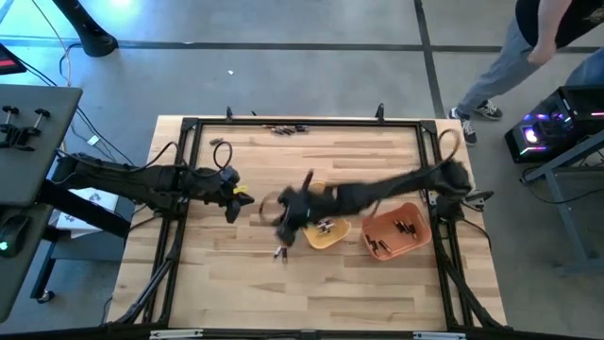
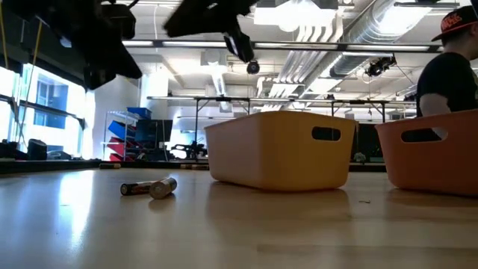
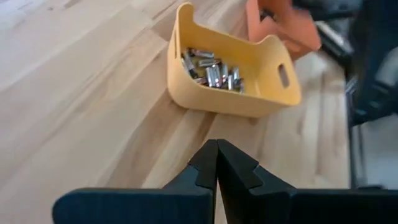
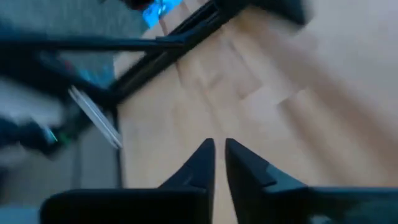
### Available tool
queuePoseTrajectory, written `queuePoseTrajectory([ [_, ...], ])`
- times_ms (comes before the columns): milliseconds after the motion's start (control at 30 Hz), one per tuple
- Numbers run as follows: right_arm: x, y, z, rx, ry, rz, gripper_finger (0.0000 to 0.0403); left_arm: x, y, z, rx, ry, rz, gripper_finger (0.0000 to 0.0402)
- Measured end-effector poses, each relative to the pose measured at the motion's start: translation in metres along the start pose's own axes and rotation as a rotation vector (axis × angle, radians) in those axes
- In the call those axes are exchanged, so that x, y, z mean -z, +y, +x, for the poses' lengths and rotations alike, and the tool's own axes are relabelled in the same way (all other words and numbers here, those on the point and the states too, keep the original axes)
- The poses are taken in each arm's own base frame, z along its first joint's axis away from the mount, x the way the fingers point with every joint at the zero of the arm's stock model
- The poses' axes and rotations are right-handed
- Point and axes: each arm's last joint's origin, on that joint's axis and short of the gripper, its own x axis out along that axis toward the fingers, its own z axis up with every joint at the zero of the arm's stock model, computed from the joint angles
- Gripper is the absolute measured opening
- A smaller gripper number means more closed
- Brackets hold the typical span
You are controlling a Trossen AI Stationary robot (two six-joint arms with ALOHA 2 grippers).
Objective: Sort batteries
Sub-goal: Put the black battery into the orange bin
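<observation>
Two batteries (image 2: pixel 149 187) lie side by side on the wooden table, near the yellow tray (image 1: pixel 326 233); they also show in the high view (image 1: pixel 280 252). The yellow tray holds several silvery batteries (image 3: pixel 211 71). To its right, the orange tray (image 1: pixel 396 233) holds a few dark batteries (image 1: pixel 406 227). My left gripper (image 3: pixel 216 167) hovers shut and empty over the table's left part (image 1: pixel 236 200), pointing at the yellow tray. My right gripper (image 4: pixel 219 152), blurred, hangs above the table left of the yellow tray (image 1: pixel 283 215), a narrow gap between its fingertips and nothing in it.
More batteries (image 1: pixel 283 127) lie along the far edge by the black frame rail (image 1: pixel 302 121). A cable loop (image 1: pixel 222 149) lies at the far left. A person (image 1: pixel 528 47) stands beyond the far right corner. Bare wood spreads along the near side.
</observation>
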Motion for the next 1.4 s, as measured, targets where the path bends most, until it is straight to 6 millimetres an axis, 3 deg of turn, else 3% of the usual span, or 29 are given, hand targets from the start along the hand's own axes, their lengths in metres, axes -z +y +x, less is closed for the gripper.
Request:
queuePoseTrajectory([
  [133,0.041,0.028,0.041,0.045,0.005,0.249,0.0074,0.002,0.002,0.000,-0.008,0.031,0.064,0.0001],
  [233,0.061,0.043,0.067,0.099,0.055,0.324,0.0102,0.004,0.001,0.000,0.021,0.064,0.095,0.0001],
  [333,0.060,0.051,0.086,0.156,0.070,0.352,0.0108,0.004,0.000,0.000,0.047,0.071,0.131,0.0001],
  [500,0.058,0.043,0.109,0.372,0.116,0.509,0.0101,0.004,0.000,0.000,0.054,0.076,0.141,0.0001],
  [633,0.051,0.054,0.103,0.400,0.074,0.575,0.0101,0.004,0.000,0.000,0.070,0.088,0.138,0.0001],
  [700,0.061,0.055,0.097,0.457,0.086,0.637,0.0101,0.004,0.000,0.000,0.072,0.088,0.138,0.0001],
  [800,0.086,0.046,0.086,0.694,0.167,0.721,0.0101,0.004,0.000,0.000,0.072,0.088,0.138,0.0001],
  [900,0.094,0.044,0.076,0.813,0.174,0.760,0.0105,0.004,0.000,0.000,0.072,0.089,0.138,0.0001],
  [1133,0.076,0.045,0.092,0.629,0.129,0.746,0.0106,0.004,0.000,0.000,0.072,0.089,0.138,0.0001],
  [1400,0.084,0.031,0.105,0.686,0.167,0.775,0.0106,0.004,0.000,0.000,0.072,0.089,0.129,0.0001],
])
